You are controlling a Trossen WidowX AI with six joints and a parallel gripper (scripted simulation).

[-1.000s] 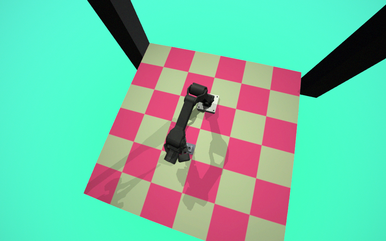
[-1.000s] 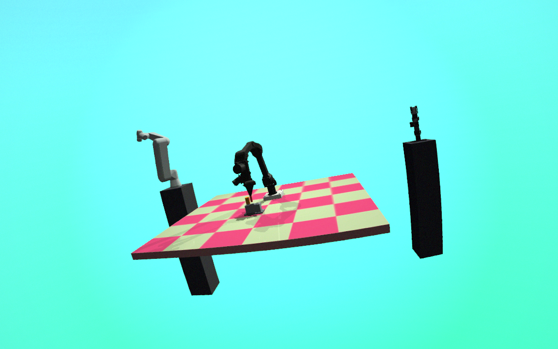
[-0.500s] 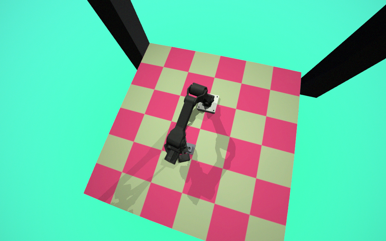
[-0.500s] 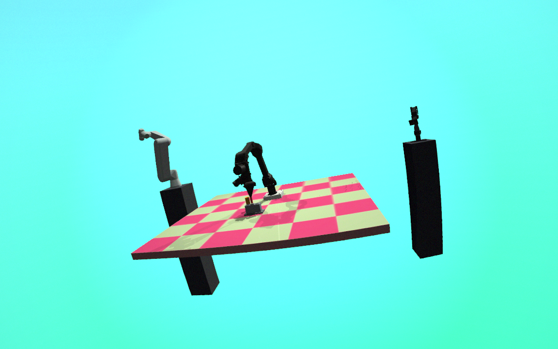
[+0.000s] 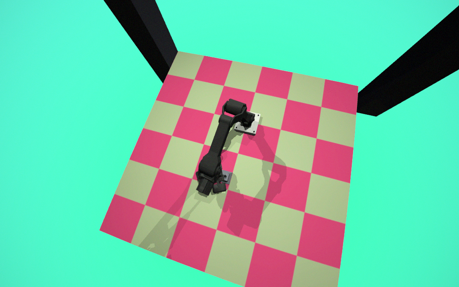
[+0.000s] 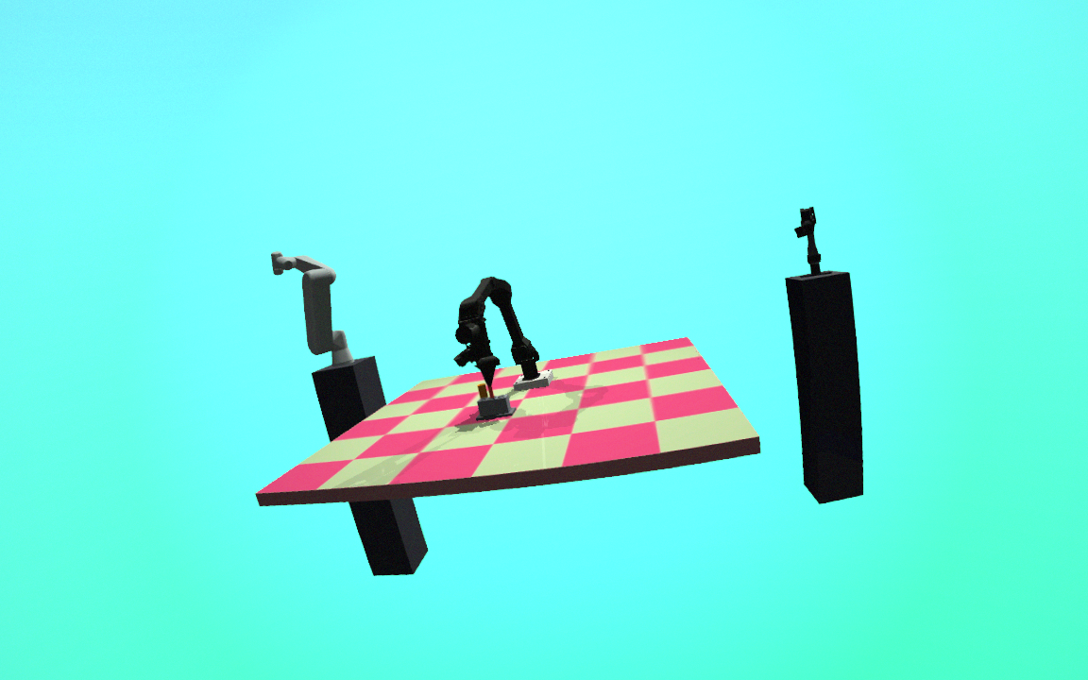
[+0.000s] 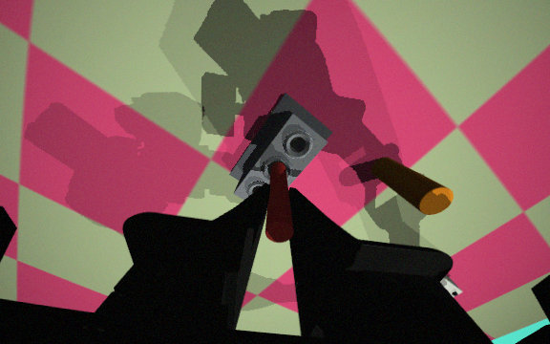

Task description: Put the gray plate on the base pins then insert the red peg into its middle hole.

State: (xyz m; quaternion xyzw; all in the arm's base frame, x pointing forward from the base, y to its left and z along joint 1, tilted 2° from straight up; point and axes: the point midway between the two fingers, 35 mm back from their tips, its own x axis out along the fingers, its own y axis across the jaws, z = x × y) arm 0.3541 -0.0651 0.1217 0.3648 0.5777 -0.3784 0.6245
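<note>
Black parallel-jaw gripper [image 7: 279,201] is clamped on the slim red cylindrical peg [image 7: 278,205], pointing it down at the flat gray rectangular plate [image 7: 282,148], which sits on the gray block base [image 6: 495,408]. Peg's far tip lines up with the plate's middle hole in the wrist view; whether it has entered the hole can't be told. An orange cylindrical peg [image 7: 413,186] stands upright just beside the plate on the pink-and-green checkered tabletop [image 5: 295,199].

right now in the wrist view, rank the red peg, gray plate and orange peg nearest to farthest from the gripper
1. red peg, clamped in the gripper
2. gray plate, just beyond the peg's far tip
3. orange peg, standing off to the right
</note>
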